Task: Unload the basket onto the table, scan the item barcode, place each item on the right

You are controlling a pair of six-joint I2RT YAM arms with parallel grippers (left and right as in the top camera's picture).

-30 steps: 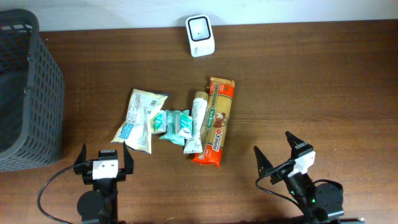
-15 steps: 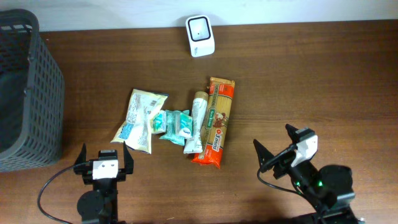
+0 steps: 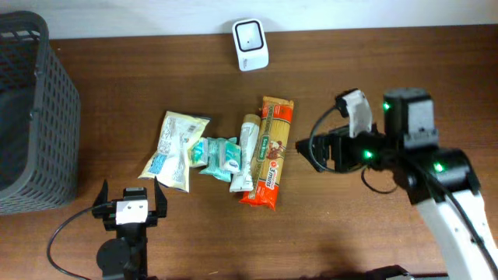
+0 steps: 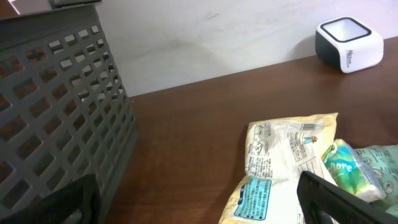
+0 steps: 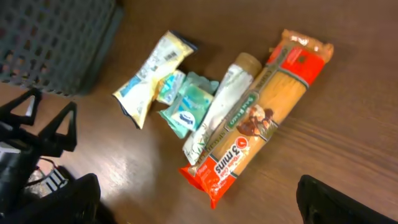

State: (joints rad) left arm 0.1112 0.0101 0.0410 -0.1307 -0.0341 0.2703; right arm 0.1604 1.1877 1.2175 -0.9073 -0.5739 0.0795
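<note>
**A:** From above, what lies on the bench (image 3: 405,70)?

**B:** Four goods lie side by side near the middle: a cream packet (image 3: 175,148), a green wipes pack (image 3: 218,154), a pale tube (image 3: 246,152) and an orange pasta packet (image 3: 270,152). The tube touches the pasta packet. The white scanner (image 3: 250,45) stands at the far edge, well apart from them. A dark basket (image 3: 31,109) sits at the left.

**A:** And the arms?

**B:** The left pincer (image 3: 130,196) rests at the near edge, just in front of the cream packet, released and grasping nothing. The right pincer (image 3: 320,132) hangs just to the right of the pasta packet, also spread wide and empty.

**A:** The left wrist view?

**B:** Its two dark fingers sit in the bottom corners, far apart. The cream packet and the wipes pack lie ahead, the basket wall fills the left, and the scanner is at the upper right.

**A:** The right wrist view?

**B:** It looks down on all four goods. The pasta packet is nearest its spread fingers, with nothing between them. The left pincer shows at the left edge.
</note>
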